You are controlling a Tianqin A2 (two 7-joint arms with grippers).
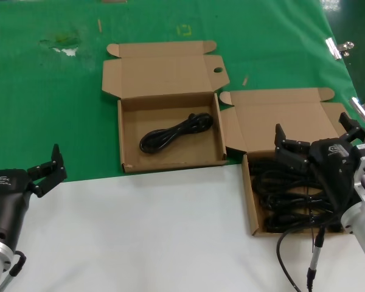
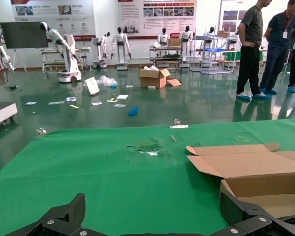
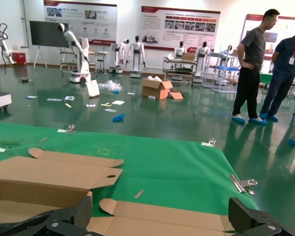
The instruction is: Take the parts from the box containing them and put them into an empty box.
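Our right end effector [image 1: 315, 139], fingers spread, hovers over the full box [image 1: 253, 207] (one cord [image 1: 175, 132] delivered); next, descend and grasp.

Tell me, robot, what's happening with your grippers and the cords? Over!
Right gripper open over right box of cords. Left gripper open, idle at table edge. One cord lies in left box. Nothing blocking.
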